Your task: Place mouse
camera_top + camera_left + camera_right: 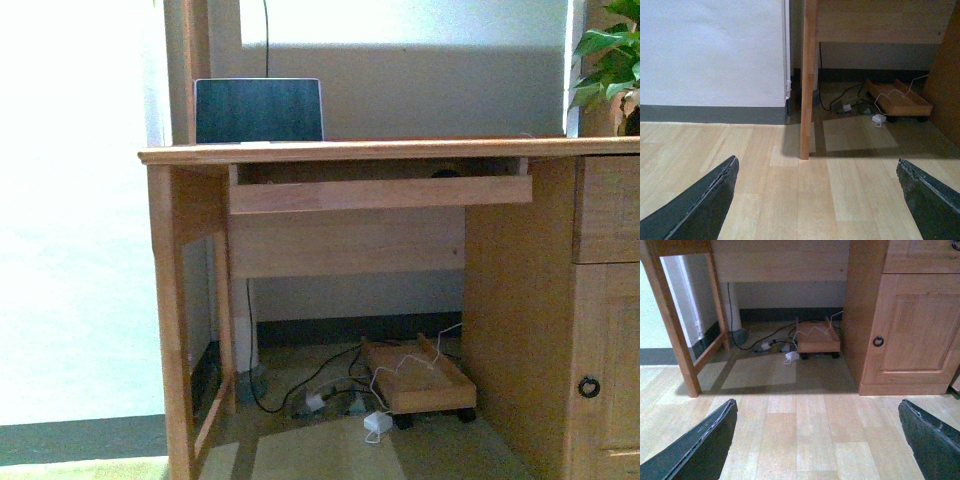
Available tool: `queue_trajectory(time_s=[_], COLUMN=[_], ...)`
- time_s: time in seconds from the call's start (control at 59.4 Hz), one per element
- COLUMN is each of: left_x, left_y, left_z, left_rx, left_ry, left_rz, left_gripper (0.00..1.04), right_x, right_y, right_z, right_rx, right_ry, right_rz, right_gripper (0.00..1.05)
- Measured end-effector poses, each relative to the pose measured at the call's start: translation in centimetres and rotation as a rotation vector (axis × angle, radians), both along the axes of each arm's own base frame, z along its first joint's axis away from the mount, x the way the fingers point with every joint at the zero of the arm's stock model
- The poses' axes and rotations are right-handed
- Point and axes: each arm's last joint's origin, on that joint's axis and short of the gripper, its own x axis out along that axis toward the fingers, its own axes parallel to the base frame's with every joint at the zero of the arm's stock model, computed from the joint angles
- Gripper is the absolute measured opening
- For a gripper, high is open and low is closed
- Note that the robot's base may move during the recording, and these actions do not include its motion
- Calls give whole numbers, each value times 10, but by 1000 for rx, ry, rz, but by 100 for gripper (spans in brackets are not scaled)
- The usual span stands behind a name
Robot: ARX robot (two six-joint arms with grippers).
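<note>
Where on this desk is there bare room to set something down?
The desktop looks bare between the laptop and the plant, though seen edge-on. The pull-out tray holds a small dark object toward its right; the rest is hidden behind its front rail.

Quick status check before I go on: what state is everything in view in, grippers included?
left gripper: open, empty.
right gripper: open, empty.
laptop: lid up, screen dark.
cupboard door: shut.
drawer: shut.
sliding tray: under the desktop; cannot tell how far out.
mouse: probably the dark shape in the tray, mostly hidden.
</note>
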Motion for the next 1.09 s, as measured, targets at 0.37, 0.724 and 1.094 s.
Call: queue_trajectory(time_s=[0.37,0.724,1.094], left_x=[0,0,0], left_y=[0,0,0], left_z=[0,0,0], left_rx=[0,0,0], left_ry=[0,0,0], left_rz=[0,0,0], left_gripper=[97,97,97], right_x=[0,0,0], right_y=[0,0,0], right_z=[0,0,0], right_rx=[0,0,0], right_ry=[0,0,0], right_rz=[0,0,0], right_gripper=[97,97,97])
